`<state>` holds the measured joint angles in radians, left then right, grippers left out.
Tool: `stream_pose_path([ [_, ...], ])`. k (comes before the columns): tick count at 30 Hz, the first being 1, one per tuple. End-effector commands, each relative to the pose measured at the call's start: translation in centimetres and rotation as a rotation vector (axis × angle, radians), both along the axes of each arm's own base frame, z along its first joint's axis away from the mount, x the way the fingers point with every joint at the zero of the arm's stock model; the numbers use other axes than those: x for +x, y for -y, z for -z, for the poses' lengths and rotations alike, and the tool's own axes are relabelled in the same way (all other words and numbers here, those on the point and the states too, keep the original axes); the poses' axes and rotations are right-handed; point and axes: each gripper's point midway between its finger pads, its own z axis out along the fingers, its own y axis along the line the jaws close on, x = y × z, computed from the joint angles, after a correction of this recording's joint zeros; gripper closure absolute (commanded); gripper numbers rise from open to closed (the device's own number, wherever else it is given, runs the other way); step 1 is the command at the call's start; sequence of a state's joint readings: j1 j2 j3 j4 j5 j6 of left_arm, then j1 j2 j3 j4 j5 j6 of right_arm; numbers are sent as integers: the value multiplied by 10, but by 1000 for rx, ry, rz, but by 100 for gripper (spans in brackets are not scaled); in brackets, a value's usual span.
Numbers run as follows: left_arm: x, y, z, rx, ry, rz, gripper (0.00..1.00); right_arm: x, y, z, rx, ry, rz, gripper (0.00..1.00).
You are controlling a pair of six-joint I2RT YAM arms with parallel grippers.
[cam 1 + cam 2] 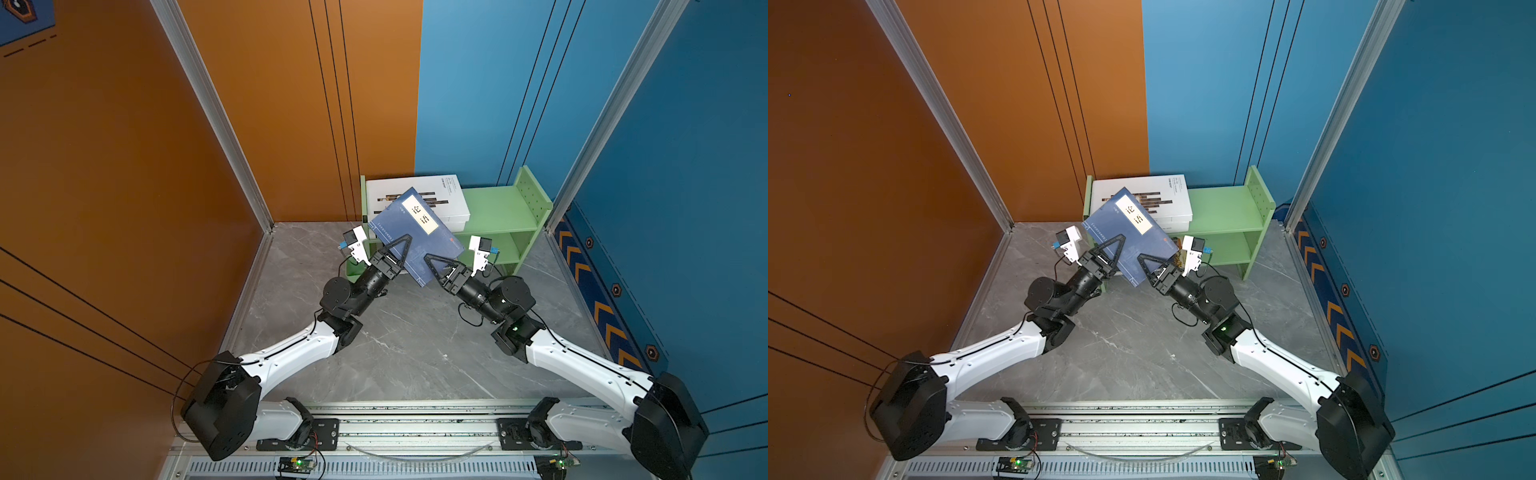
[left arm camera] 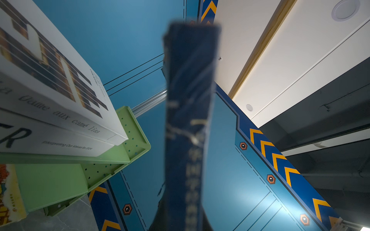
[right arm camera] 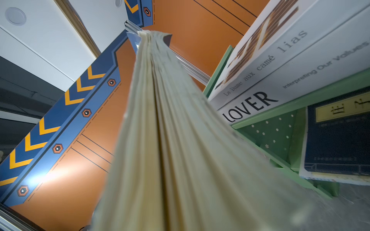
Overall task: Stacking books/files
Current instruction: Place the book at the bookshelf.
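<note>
Shelf [image 1: 494, 208]: two white books [image 1: 415, 185], maybe two navy [image 1: 419, 249].

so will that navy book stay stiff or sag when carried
Probably floppy: the navy book looks thin-covered, and its page edges fan loosely in the right wrist view. With the left tool and right tool both at its near end, the far end may droop.

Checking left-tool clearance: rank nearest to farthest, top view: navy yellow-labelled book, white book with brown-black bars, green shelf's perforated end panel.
1. Navy yellow-labelled book: in the left tool.
2. White book with brown-black bars: just behind.
3. Green shelf's perforated end panel: far right.
</note>
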<state>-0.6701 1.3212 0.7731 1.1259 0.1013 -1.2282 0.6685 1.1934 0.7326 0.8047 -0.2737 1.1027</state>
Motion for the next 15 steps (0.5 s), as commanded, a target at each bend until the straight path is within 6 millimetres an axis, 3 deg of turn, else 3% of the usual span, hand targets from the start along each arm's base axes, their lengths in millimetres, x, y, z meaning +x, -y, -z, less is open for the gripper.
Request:
stream_pose_path([
  [1, -13, -7, -26, -77, 73, 11, 92, 3, 6, -25, 70, 28, 20, 62],
  [4, -12, -7, -24, -67, 58, 11, 78, 9, 9, -19, 59, -12, 49, 73],
  [7, -8, -9, -19, -37, 27, -2, 60, 14, 16, -15, 56, -30, 63, 74],
  [11, -4, -19, -12, 33, -23, -37, 27, 14, 26, -15, 15, -34, 47, 81],
  [15, -6, -33, -3, 158, -85, -65, 8, 11, 38, -15, -24, -40, 29, 84],
])
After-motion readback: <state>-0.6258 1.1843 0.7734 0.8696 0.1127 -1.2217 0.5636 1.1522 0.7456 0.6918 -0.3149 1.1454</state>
